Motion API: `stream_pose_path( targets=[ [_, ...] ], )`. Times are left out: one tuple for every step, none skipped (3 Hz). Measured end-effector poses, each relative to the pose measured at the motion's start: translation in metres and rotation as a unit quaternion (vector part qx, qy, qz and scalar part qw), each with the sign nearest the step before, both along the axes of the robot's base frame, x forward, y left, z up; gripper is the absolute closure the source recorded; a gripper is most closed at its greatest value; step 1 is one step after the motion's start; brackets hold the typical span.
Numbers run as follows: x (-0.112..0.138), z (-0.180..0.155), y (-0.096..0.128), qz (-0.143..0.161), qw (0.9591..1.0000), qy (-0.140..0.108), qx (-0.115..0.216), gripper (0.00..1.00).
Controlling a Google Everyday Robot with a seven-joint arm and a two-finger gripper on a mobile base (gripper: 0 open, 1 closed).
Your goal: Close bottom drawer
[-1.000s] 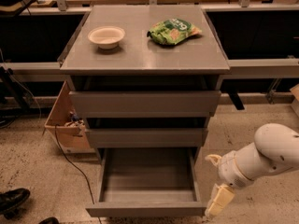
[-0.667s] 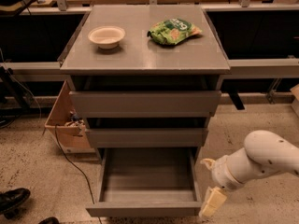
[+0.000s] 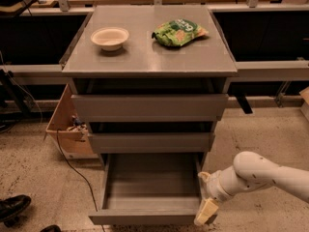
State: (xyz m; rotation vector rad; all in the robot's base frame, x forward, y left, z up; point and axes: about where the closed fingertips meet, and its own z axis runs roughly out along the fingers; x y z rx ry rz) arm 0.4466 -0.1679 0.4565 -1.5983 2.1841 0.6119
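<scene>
Camera view looks down from the front at a grey cabinet (image 3: 222, 88) with three drawers, standing on a speckled floor (image 3: 38, 178). Its flat top surface (image 3: 145, 57) carries two things, set apart from each other: a green snack bag (image 3: 178, 32) toward the back right and a pale round bowl (image 3: 110, 37) toward the back left, upright.

The top drawer (image 3: 149, 108) has the tallest front and juts out a little. The middle drawer (image 3: 150, 142) sits below it, also slightly proud of the frame.

The bottom drawer (image 3: 149, 187) is at floor level and pulled well out toward the camera. Its smooth grey floor is bare and its slim front panel lies near the lower edge of the view.

A white robot arm (image 3: 270, 175) reaches in from the lower right, low above the floor. The gripper (image 3: 206, 210), cream coloured, is at the right front corner of the bottom drawer, just beside or touching the end of its front panel; which of the two cannot be told. The gripper is spread open.

A brown cardboard box (image 3: 65, 124) stands on the floor to the left of the cabinet, partly behind it. A thin dark cable (image 3: 72, 166) trails from the box across the floor. A black shoe (image 3: 12, 207) shows at the lower left edge.
</scene>
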Motion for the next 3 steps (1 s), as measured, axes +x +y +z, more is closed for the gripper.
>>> stream_pose_path(
  targets=[
    [0.007, -0.039, 0.002, -0.004, 0.9999, 0.003, 0.009, 0.00],
    [0.016, -0.077, 0.010, -0.004, 0.9997, 0.006, 0.023, 0.00],
    [0.024, -0.129, 0.030, -0.006, 0.9986, 0.025, 0.045, 0.00]
  ],
)
